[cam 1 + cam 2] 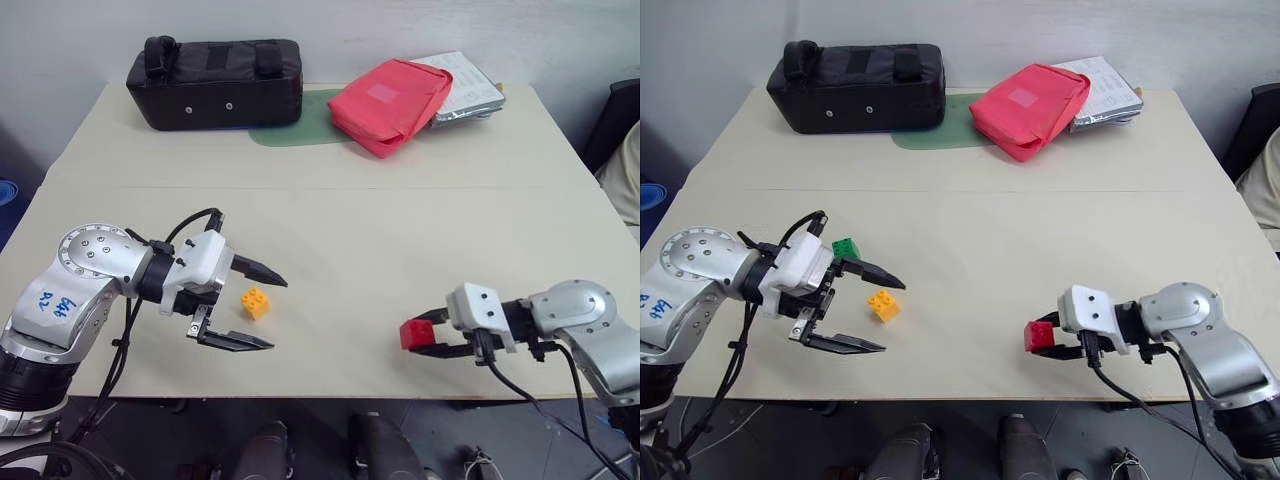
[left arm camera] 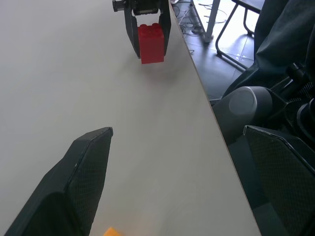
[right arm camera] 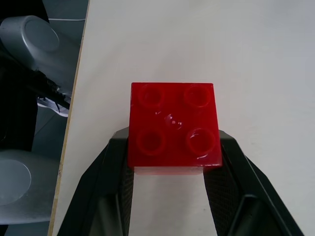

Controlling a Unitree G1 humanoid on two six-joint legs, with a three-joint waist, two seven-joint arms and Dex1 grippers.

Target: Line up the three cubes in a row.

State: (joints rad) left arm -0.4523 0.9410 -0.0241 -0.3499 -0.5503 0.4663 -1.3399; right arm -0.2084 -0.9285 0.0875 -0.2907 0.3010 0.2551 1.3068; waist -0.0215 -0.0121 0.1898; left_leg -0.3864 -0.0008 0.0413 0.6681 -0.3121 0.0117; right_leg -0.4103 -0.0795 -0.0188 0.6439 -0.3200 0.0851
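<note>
Your right claw (image 1: 1040, 338) is clamped on the red cube (image 1: 1039, 335), just above the tabletop (image 1: 970, 230) near its front edge. Your left claw (image 1: 872, 308) gapes wide around the yellow cube (image 1: 883, 304), not touching; the green cube (image 1: 846, 248) lies just behind it. Bare tabletop between the claws leaves room for the row, I'd judge.

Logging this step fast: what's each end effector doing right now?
Left end effector: open, holding nothing, beside the yellow-orange cube.
Right end effector: shut on the red cube.
</note>
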